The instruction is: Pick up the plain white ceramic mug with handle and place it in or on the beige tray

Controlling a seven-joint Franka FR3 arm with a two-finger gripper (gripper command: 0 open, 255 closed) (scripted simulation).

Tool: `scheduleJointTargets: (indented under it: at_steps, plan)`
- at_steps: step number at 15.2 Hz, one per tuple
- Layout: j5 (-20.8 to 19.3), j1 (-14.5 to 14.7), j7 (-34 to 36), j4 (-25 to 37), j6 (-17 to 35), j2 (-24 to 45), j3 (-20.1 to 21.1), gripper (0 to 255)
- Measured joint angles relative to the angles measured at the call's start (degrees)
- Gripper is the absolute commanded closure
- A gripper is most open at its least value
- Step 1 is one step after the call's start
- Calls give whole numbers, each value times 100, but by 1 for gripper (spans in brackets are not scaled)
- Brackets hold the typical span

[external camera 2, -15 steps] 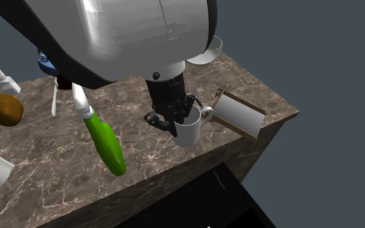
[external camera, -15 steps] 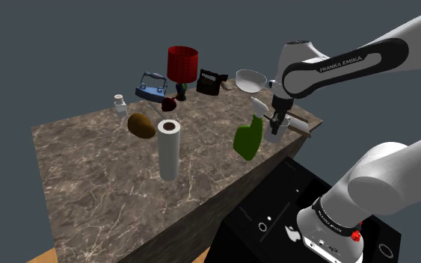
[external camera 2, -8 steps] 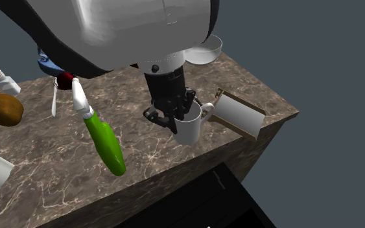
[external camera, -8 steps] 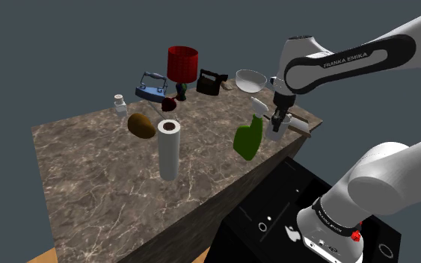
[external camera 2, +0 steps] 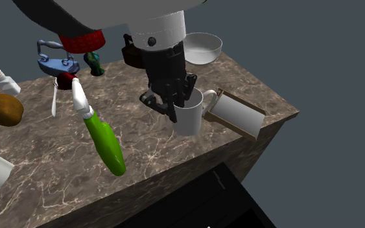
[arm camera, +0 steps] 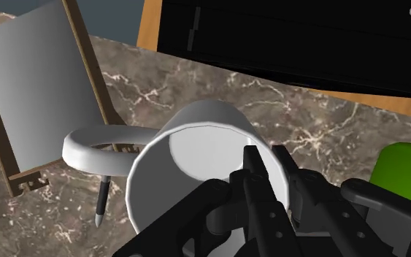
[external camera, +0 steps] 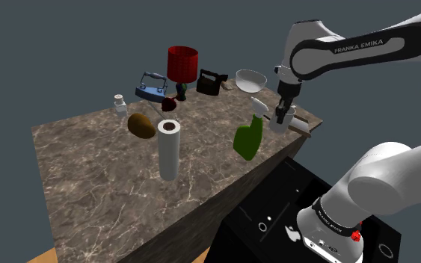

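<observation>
A brown-veined marble table (external camera: 96, 172) spreads across my shoulder view, and the white arm reaches over the corner nearest the robot's stand. At that corner the black gripper (external camera 2: 181, 107) points down and is clamped on the white mug (external camera 2: 190, 122). One finger sits inside the cup and the other presses the outside of its wall, so the jaws pinch the wall between them.

Through the wrist view I look into the mug, which leans a little with its handle turned toward the tray (arm camera: 39, 87). I cannot tell whether the mug's base touches the marble.

The tray is a shallow rectangle with a brown frame and a pale grey floor (grey rather than beige, as rendered). It lies at the same table corner, just beside the mug, and in the wrist view the handle overlaps its frame. A thin dark pen (arm camera: 102, 198) lies on the marble under the handle.

A green spray bottle (external camera 2: 106, 146) is near the mug, further in from the corner. A white bowl (external camera 2: 202, 48) stands by the far edge behind the gripper. A white paper roll (external camera: 169, 149) stands upright near the table's middle. Beyond it, toward the far edge, are a brown rounded lump (external camera: 141, 125), a red-shaded lamp (external camera: 182, 63) and a blue iron (external camera: 150, 90).
</observation>
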Motion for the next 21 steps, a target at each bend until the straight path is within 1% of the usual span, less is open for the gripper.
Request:
scheduleJointTargets:
  at_steps: [11, 15, 21]
  plan:
    - [70, 18, -68, 648, -939, -292, 81, 255]
    - [-121, -153, -458, 922, -1049, -178, -210, 255]
    - [-444, -460, -1297, 1451, -946, 316, -866, 255]
